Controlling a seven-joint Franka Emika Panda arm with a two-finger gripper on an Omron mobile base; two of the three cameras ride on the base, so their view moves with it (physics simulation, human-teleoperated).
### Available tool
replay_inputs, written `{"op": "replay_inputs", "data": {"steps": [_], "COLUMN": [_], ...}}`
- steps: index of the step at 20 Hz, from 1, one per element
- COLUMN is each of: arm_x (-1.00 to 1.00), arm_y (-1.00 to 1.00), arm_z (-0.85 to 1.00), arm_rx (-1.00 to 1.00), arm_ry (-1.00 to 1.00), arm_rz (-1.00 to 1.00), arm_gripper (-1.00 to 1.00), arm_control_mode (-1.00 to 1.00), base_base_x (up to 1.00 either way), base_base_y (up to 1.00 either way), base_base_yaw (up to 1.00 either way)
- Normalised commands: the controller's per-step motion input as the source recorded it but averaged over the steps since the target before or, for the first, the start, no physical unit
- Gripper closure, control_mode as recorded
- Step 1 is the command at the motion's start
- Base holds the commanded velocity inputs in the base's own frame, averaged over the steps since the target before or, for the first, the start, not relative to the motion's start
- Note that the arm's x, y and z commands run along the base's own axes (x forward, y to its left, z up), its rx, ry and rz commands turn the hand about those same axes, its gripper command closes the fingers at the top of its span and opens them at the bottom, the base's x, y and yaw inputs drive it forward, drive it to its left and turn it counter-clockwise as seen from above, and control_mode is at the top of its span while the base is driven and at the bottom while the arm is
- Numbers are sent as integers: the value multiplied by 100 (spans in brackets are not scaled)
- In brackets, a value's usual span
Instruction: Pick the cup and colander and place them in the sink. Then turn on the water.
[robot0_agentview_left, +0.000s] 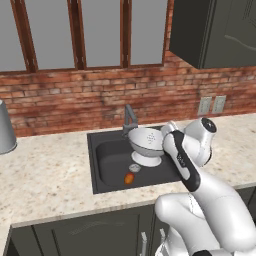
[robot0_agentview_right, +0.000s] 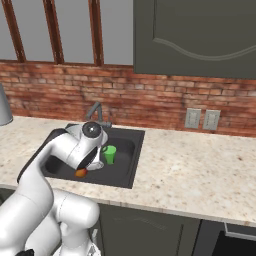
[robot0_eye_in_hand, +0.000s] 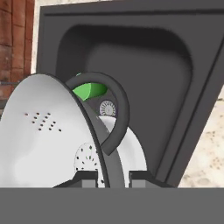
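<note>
My gripper (robot0_eye_in_hand: 113, 177) is shut on the rim of the white perforated colander (robot0_agentview_left: 147, 145), which hangs tilted over the right part of the dark grey sink (robot0_agentview_left: 93, 150). In the hand view the colander (robot0_eye_in_hand: 48, 131) is seen edge-on, with its grey side handle arching above the fingertips (robot0_eye_in_hand: 87, 177). The green cup (robot0_agentview_right: 109, 154) stands inside the sink (robot0_agentview_right: 133, 161), and beyond the colander the cup (robot0_eye_in_hand: 89, 90) shows again against the sink's dark wall (robot0_eye_in_hand: 131, 52). No water runs from the faucet (robot0_agentview_left: 130, 118). I cannot tell whether the colander's foot touches the basin floor.
An orange-red item (robot0_agentview_left: 129, 178) lies on the basin floor near the round drain (robot0_agentview_left: 134, 168). A large grey metal cylinder (robot0_agentview_left: 4, 129) stands on the speckled counter at the far left. Brick wall with outlets (robot0_agentview_right: 202, 119) lies behind; dark cabinets hang overhead.
</note>
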Motion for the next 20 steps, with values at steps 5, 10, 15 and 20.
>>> {"op": "replay_inputs", "data": {"steps": [5, 10, 15, 20], "arm_x": [5, 8, 15, 18], "arm_y": [9, 4, 1, 4], "arm_z": [-7, -8, -8, -9], "arm_rx": [0, 0, 0, 0], "arm_ry": [0, 0, 0, 0], "arm_rz": [0, 0, 0, 0], "arm_gripper": [100, 100, 100, 100], "arm_control_mode": [-100, -100, -100, -100], "base_base_x": [0, 0, 0, 0], "base_base_y": [0, 0, 0, 0], "base_base_yaw": [0, 0, 0, 0]}}
